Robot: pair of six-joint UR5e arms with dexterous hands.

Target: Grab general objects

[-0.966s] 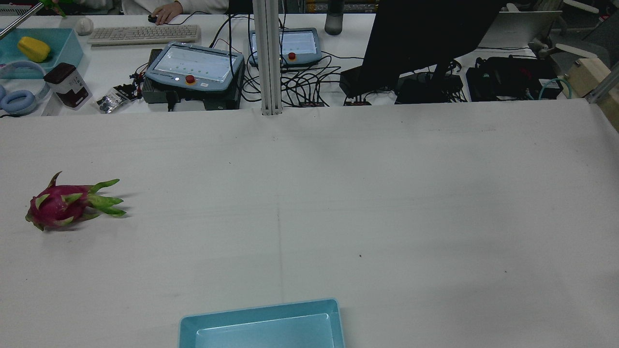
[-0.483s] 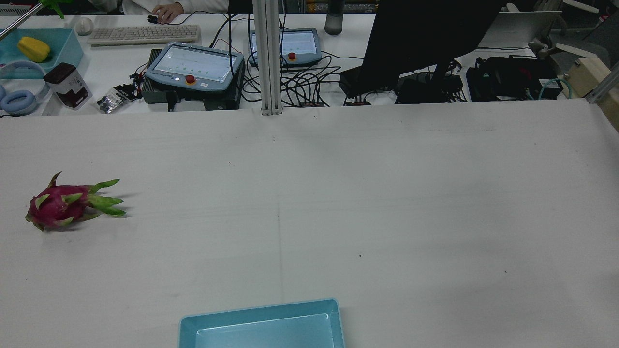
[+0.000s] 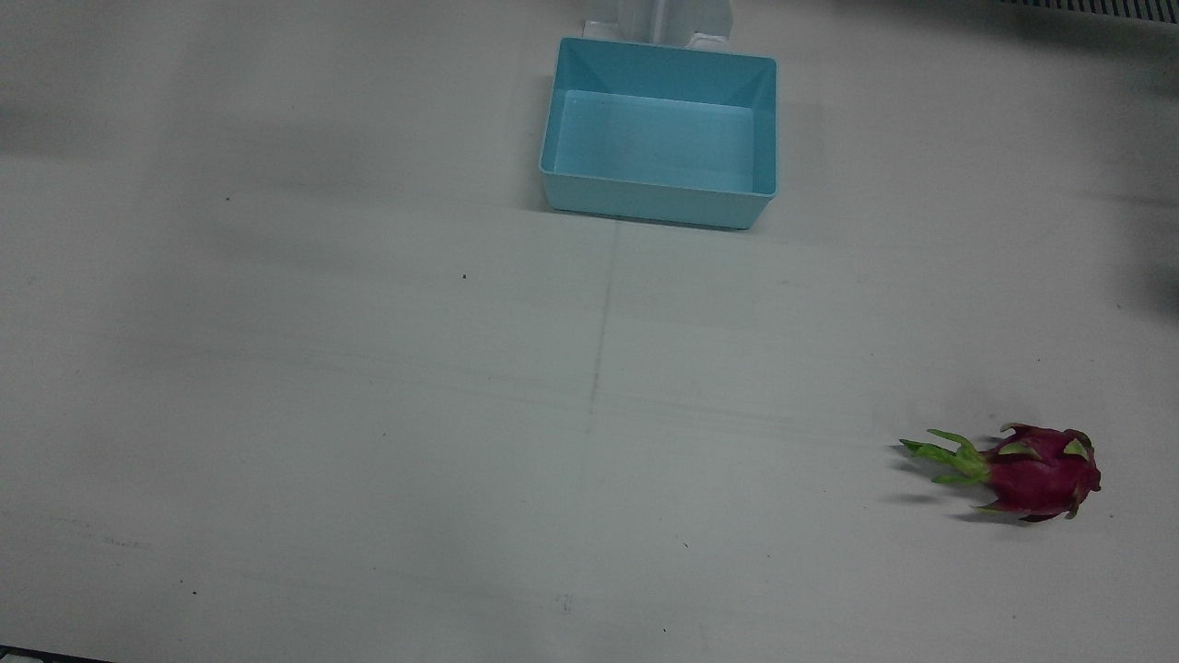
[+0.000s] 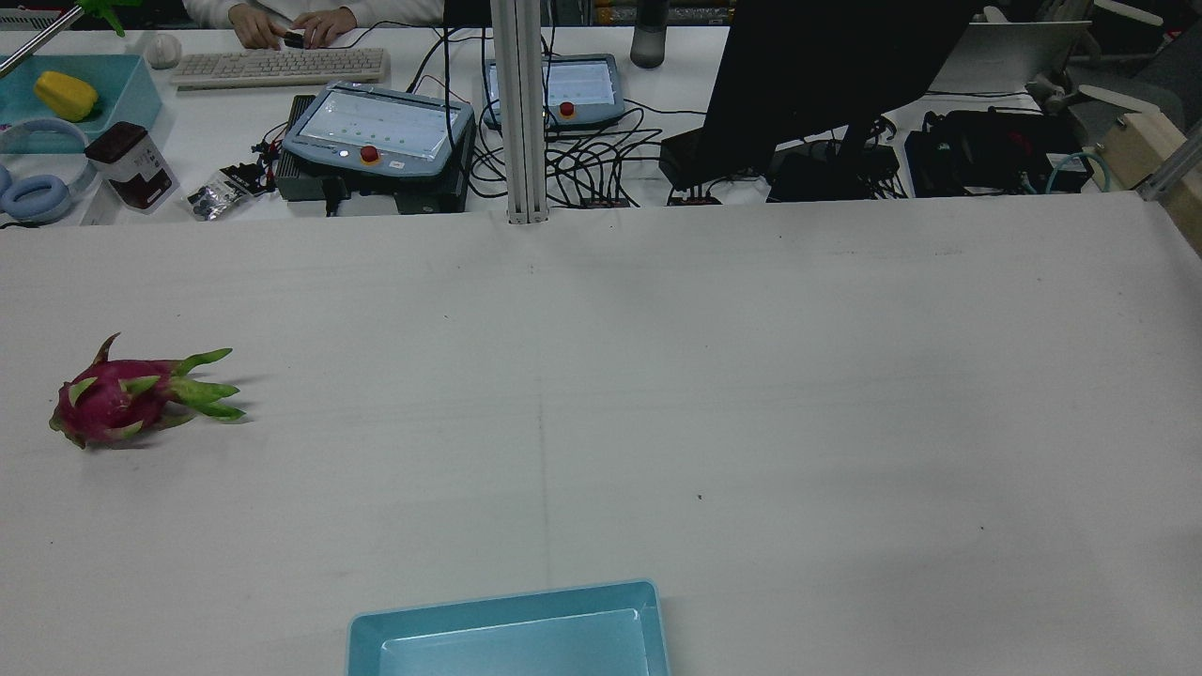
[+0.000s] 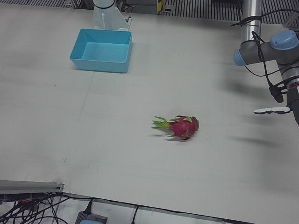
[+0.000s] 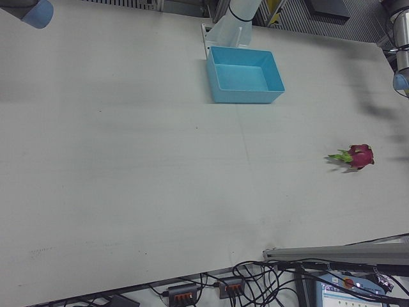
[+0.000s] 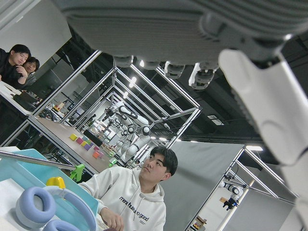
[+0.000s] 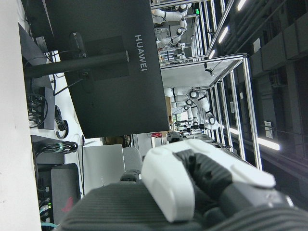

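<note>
A magenta dragon fruit (image 4: 117, 399) with green scales lies on its side on the white table, far out on my left side. It also shows in the front view (image 3: 1036, 474), the left-front view (image 5: 183, 127) and the right-front view (image 6: 359, 155). My left hand (image 5: 279, 110) hangs at the left-front view's right edge, above the table and well to the side of the fruit, holding nothing. Its pale fingers (image 7: 262, 91) are spread in the left hand view. My right hand (image 8: 192, 180) shows only in its own view, raised and empty, facing a monitor.
An empty light-blue bin (image 3: 645, 204) stands at the table's near middle, by the pedestals (image 4: 507, 601). The left arm (image 5: 275, 46) stands at the table's side. Teach pendants (image 4: 376, 131), cables, a monitor and a seated person are beyond the far edge.
Nothing on the table has moved. The person's hands at the far keyboard have shifted, and my left hand has moved slightly and closed partway.
</note>
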